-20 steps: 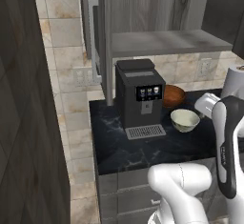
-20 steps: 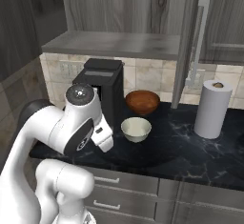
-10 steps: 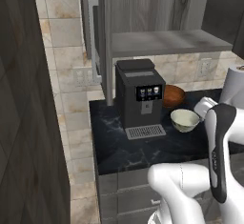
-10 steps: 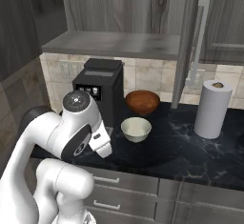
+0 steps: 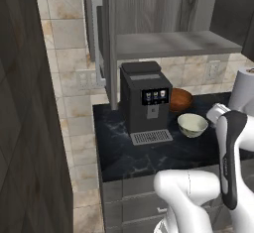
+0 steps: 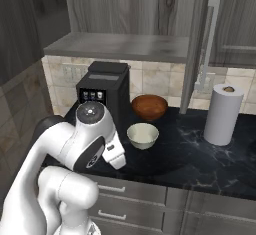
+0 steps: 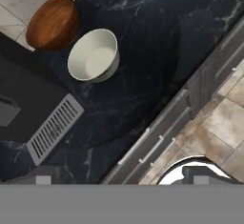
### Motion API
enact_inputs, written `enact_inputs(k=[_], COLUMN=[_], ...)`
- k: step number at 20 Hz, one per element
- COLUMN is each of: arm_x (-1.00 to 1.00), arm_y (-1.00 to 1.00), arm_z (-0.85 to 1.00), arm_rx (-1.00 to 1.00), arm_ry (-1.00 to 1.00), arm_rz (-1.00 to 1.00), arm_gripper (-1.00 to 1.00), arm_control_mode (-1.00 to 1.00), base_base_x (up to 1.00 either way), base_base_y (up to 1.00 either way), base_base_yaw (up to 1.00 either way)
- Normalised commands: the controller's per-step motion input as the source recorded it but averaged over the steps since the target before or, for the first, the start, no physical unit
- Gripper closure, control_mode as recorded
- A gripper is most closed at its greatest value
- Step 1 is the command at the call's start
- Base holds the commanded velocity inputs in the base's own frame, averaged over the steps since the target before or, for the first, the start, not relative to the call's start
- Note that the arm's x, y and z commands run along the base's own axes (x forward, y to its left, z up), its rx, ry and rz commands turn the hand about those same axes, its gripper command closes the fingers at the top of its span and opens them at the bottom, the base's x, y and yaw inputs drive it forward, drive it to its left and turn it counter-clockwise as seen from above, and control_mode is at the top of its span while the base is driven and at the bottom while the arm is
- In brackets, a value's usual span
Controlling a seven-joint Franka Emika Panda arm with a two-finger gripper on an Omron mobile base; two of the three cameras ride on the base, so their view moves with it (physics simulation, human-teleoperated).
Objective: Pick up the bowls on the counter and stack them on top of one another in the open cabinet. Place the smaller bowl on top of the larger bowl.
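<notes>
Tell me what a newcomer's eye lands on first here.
The black coffee machine standing on the dark marbled counter under the open cabinet. Right beside it sit the larger bowl, near the wall, and the smaller bowl, in front of it.

On the counter [image 6: 200,164]: coffee machine [image 6: 102,96] at left, larger bowl [image 6: 149,107] just right of it near the wall, smaller bowl [image 6: 142,135] in front of that, close beside. Paper towel roll [image 6: 222,114] well apart to the right. Open cabinet [image 6: 120,46] shelf above the machine; drawers [image 6: 130,204] below.
</notes>
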Motion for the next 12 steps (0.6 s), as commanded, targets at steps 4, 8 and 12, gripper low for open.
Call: enact_inputs(k=[4, 8, 12], arm_x=[0.04, 0.10, 0.10], arm_y=[-0.27, -0.05, -0.04], arm_z=[-0.12, -0.07, -0.05], arm_rx=[0.00, 0.00, 0.00], arm_ry=[0.00, 0.00, 0.00], arm_rz=[0.00, 0.00, 0.00], arm_gripper=[-1.00, -1.00, -1.00], arm_control_mode=[-1.00, -1.00, -1.00], base_base_x=[0.00, 0.00, 0.00], base_base_y=[0.00, 0.00, 0.00], base_base_yaw=[0.00, 0.00, 0.00])
